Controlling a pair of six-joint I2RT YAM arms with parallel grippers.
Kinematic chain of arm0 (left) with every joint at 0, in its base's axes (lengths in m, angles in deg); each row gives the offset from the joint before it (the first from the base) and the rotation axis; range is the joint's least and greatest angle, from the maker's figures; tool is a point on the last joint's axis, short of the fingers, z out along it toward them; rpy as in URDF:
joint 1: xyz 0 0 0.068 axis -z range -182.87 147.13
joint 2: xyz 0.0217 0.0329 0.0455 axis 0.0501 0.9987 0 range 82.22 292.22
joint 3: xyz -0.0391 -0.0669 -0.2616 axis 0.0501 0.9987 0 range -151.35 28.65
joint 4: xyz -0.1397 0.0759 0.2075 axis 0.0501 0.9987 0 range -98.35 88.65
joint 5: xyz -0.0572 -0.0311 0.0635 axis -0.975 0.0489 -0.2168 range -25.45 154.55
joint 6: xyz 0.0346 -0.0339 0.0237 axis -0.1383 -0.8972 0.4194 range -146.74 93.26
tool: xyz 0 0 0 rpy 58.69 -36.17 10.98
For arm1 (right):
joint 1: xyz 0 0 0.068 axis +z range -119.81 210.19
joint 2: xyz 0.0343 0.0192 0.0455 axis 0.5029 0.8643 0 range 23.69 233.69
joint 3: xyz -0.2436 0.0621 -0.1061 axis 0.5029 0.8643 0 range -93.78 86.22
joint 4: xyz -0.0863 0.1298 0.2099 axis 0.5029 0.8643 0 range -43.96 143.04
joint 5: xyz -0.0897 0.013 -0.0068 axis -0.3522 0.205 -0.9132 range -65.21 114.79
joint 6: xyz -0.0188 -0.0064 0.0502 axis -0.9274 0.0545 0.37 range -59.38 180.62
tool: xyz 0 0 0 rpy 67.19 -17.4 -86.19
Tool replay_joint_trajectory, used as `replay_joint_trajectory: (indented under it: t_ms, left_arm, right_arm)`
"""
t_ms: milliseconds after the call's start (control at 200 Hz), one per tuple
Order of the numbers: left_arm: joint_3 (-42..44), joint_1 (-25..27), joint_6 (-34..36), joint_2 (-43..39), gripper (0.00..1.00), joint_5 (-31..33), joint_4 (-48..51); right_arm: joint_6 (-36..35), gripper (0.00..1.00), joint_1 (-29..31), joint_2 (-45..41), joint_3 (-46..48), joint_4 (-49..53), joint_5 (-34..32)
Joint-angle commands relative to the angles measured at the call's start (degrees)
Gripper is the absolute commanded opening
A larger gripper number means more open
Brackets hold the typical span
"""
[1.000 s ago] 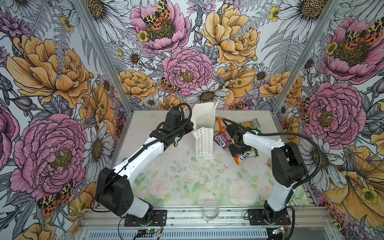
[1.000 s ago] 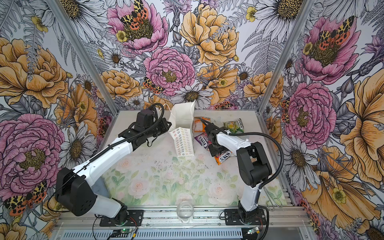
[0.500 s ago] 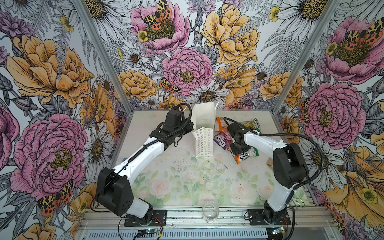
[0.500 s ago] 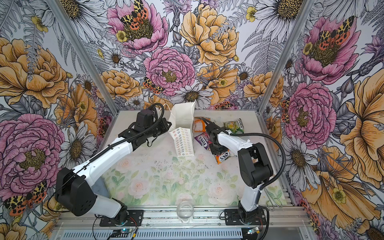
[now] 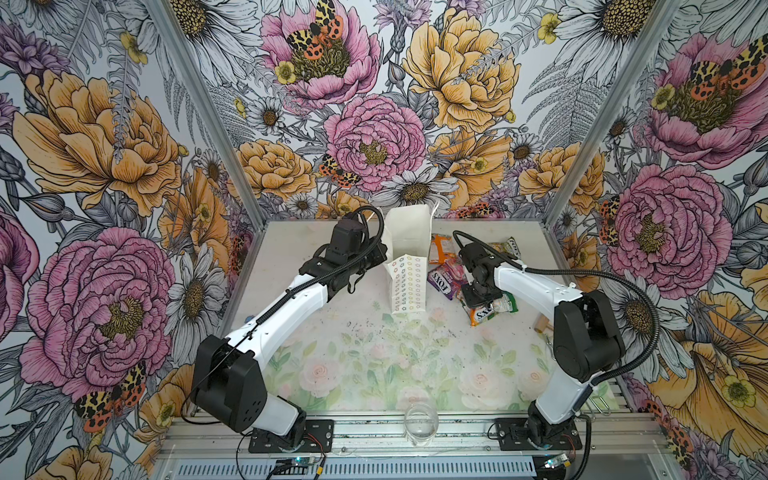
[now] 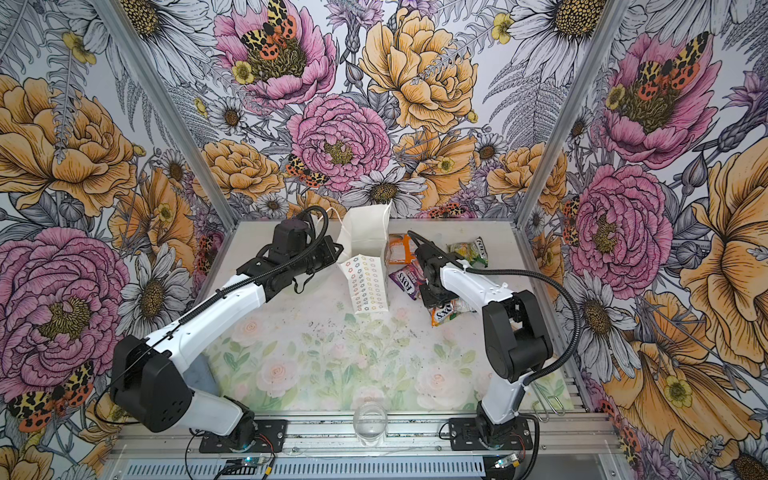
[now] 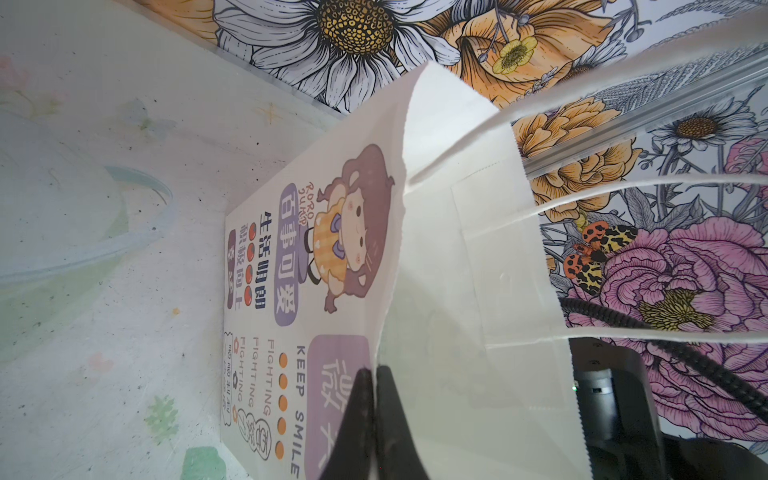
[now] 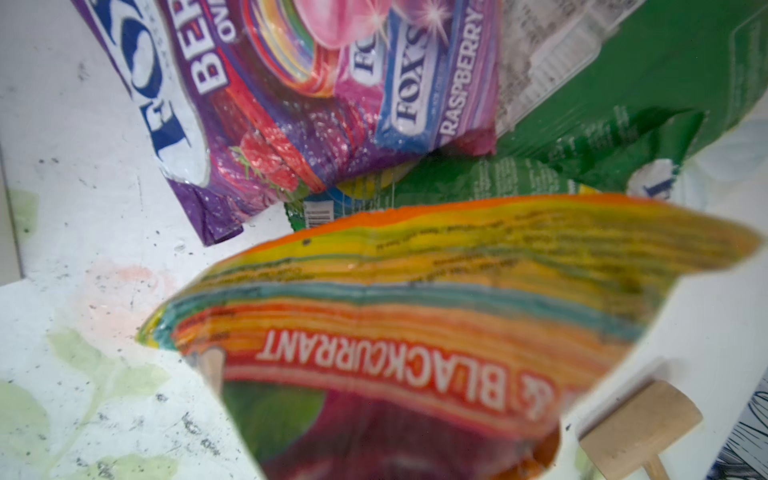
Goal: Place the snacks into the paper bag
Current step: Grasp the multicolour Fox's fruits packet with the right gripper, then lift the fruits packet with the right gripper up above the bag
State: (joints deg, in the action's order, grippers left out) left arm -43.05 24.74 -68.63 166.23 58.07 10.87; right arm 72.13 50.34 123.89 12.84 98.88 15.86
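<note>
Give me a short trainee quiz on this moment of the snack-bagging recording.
1. True or false: the left claw is shut on the rim of the tall white paper bag with coloured flower outlines.
2. What colour is the glossy plastic snack packet filling the foreground of the right wrist view? A orange, B white, C black.
3. What stands by the front edge of the floral-print table?
Key: 1 true; 2 A; 3 a clear round glass.

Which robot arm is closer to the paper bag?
Left. The left gripper pinches the paper bag's rim; the right gripper is apart from it, down at the orange packet beside the bag.
</note>
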Motion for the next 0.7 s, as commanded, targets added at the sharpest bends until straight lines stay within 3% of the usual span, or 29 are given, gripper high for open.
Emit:
replay_joint_trajectory:
  t_ms: [0, 490, 695]
  left_arm:
    - [0.7, -0.15, -0.21, -1.49, 0.0, -1.18, -0.63]
    - [1.08, -0.2, -0.21, -1.81, 0.0, -1.01, -0.89]
    - [1.54, -0.26, -0.31, -2.09, 0.0, -0.99, -1.04]
  right_arm:
    - [0.6, 0.0, -0.45, -3.63, -0.02, -1.5, 1.22]
    - [3.15, 0.0, -1.32, -11.99, -2.13, -1.42, 8.22]
    - [5.13, 0.0, -1.55, -16.59, -4.19, -1.37, 8.05]
